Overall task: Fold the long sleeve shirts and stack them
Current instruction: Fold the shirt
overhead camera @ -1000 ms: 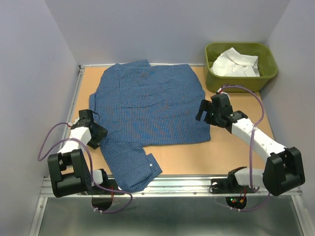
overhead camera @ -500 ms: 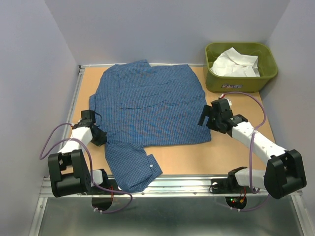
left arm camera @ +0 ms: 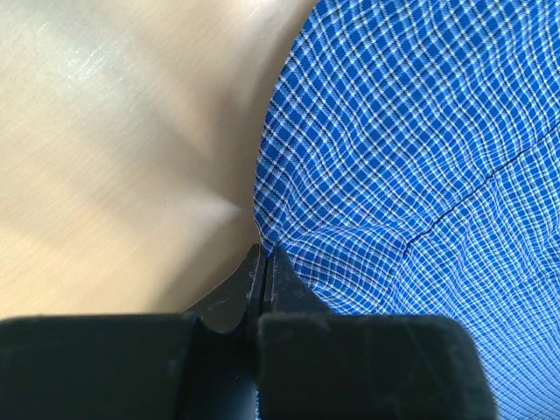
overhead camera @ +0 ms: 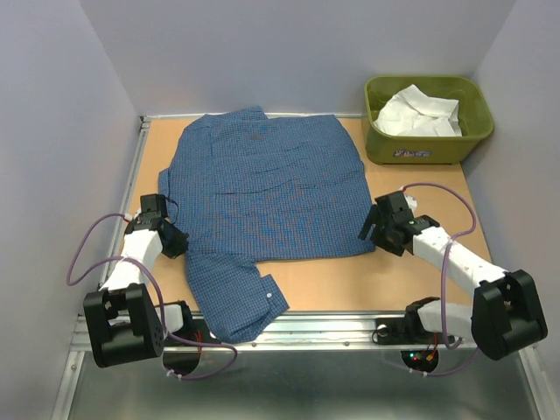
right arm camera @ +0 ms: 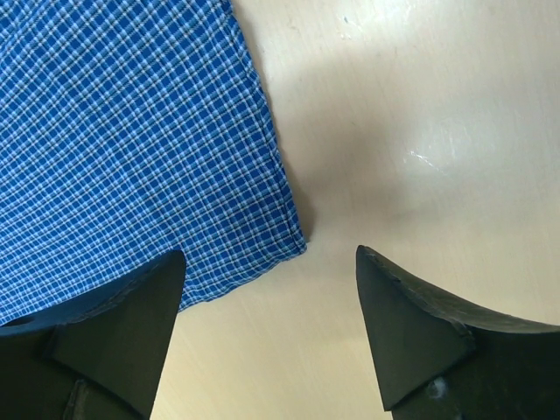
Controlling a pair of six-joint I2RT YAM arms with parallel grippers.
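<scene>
The blue shirt (overhead camera: 267, 188), in a fine check, lies spread flat on the tan table (overhead camera: 420, 280) and covers most of its left and middle. Its collar end points toward the left edge. One sleeve (overhead camera: 232, 293) runs out from the shirt's near left corner down to the metal rail, and a small white button shows near the cuff. The cloth looks mostly smooth, with light creases across the body.

At the shirt's left edge, just above where the sleeve leaves the body, the left gripper (overhead camera: 172, 238) sits low against the cloth. In the left wrist view its fingers (left arm camera: 289, 289) are pressed together with no gap. The shirt's edge runs straight into the line between their tips, and a small ridge of checked cloth (left arm camera: 420, 157) is bunched up right beside them, so they appear to pinch the edge.

At the shirt's near right corner hangs the right gripper (overhead camera: 372, 229). Its fingers (right arm camera: 114, 324) stand wide apart and hold nothing. In the right wrist view the corner of the cloth (right arm camera: 114, 131) lies between the two tips, one finger over the shirt and the other over bare table.

Well beyond the shirt's far right corner stands an olive-green tub (overhead camera: 472, 131), with the white shirt (overhead camera: 418, 112) crumpled inside it.
</scene>
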